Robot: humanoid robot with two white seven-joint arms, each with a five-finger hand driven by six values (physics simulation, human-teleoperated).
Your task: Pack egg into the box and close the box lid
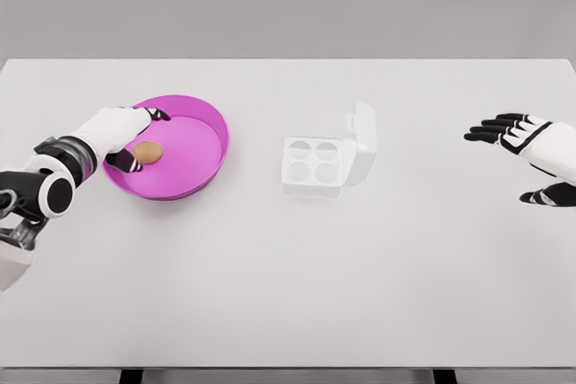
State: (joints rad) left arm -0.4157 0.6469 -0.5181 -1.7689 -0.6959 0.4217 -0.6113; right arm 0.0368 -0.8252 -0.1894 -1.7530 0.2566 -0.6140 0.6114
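1. Left hand (121,137) reaches into the pink dish (205,119) from the picture's left, its white palm over the dish's left rim.
2. Its dark-tipped fingers (157,114) spread above and below the brown egg (148,153), with the thumb just under it; whether any of them touches the egg cannot be told, and they are not closed around it.
3. That egg lies on the dish floor, toward its left side.
4. On the white table (288,267), the dish sits left of centre.
5. An egg box (315,166), white, stands near the table's middle, well apart from the dish, showing four round cups with nothing in them.
6. Its lid (362,137) is open, raised on the box's right side.
7. Right hand (526,146) hovers at the far right edge, well away from the box, fingers spread and pointing left, holding nothing.
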